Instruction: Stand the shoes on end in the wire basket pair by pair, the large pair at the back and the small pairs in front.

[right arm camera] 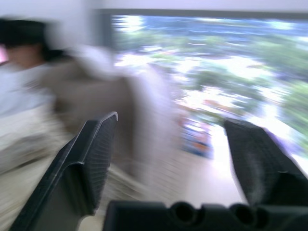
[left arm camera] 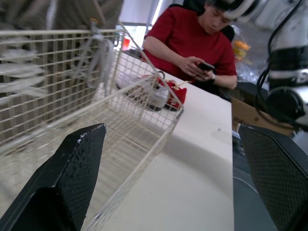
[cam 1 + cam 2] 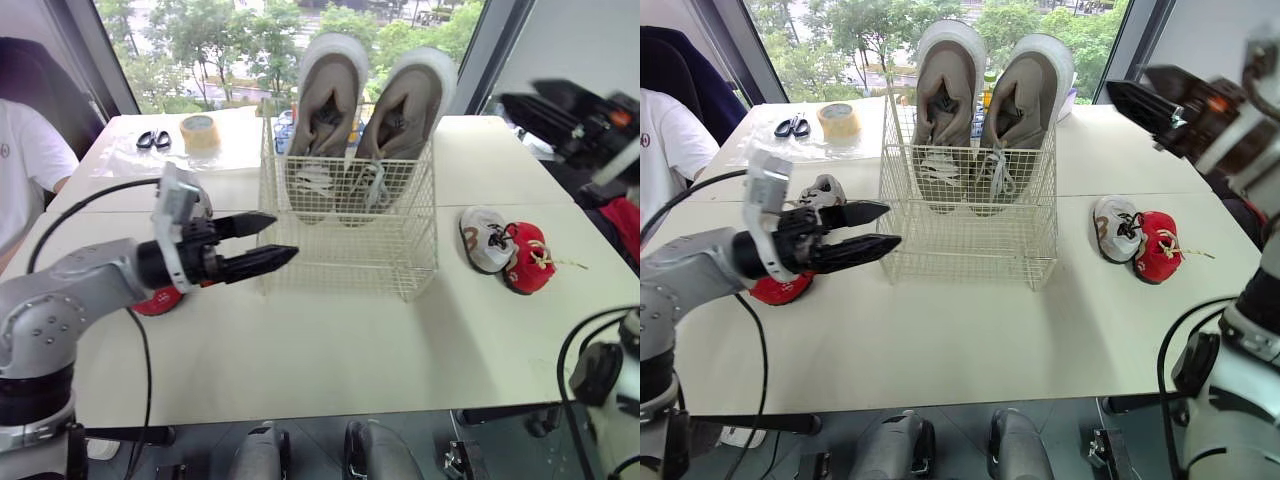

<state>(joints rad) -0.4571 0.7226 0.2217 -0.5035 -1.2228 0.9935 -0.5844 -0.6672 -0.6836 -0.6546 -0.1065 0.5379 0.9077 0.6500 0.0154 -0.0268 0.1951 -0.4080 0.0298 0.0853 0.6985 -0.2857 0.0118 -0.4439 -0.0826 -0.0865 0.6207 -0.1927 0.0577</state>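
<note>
Left pincer (image 3: 285,236) open, empty; small red shoe (image 3: 158,300) just below, behind its tips. Right pincer (image 1: 171,120) open, well apart from other small pair (image 3: 505,245).

- A white table (image 3: 350,350) spans the frame from left to right, with a seam crossing it beyond the middle.
- A wire basket (image 3: 345,255) stands on it at centre frame.
- To the right of the basket, a small white-and-grey shoe (image 3: 487,238) lies touching a small red shoe (image 3: 527,258).
- At left, a second red shoe (image 3: 780,290), half hidden, lies near a small grey shoe (image 3: 820,188).
- In the upper left, black-handled scissors (image 3: 153,140) and a roll of tape (image 3: 200,131) rest side by side at the far edge.
</note>
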